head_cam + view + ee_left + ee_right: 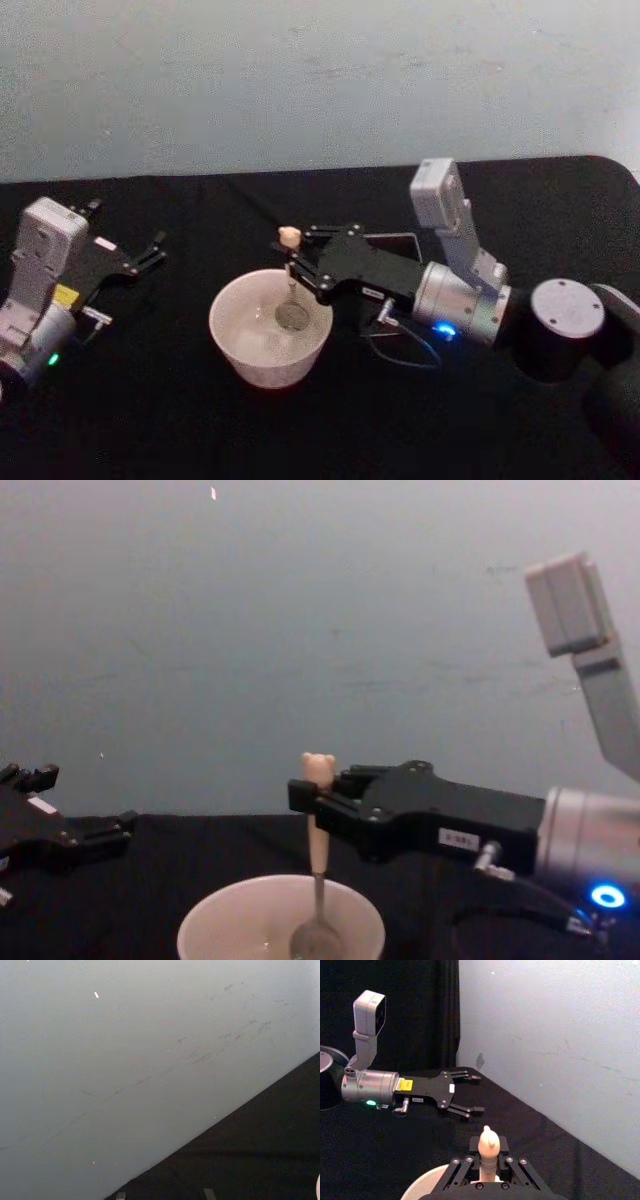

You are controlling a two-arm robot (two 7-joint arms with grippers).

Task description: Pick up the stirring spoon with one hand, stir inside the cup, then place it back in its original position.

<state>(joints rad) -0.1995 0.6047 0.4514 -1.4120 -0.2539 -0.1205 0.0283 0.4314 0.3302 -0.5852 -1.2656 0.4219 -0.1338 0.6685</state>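
Beige at the handle with a little bear head on top, the stirring spoon (pixel 290 285) (pixel 317 860) (pixel 488 1152) stands almost straight up. Its shiny round bowl is down inside the cup (pixel 262 366) (pixel 205 932), near the bottom. My right claw (pixel 297 262) (pixel 300 798) is closed tight on the handle, just under the bear head, and it reaches in over the cup's rim from the right. The cup is wide and cream-white and sits on the black worktop (pixel 150 420). Just behind my right claw I can see the thin rim of the dark holder box (pixel 392 236). My left claw (pixel 125 230) (pixel 476 1094) (pixel 85 800) is well off to the left, low over the worktop, with its fingers spread wide and nothing in them. A pale wall (pixel 300 80) stands behind the worktop.
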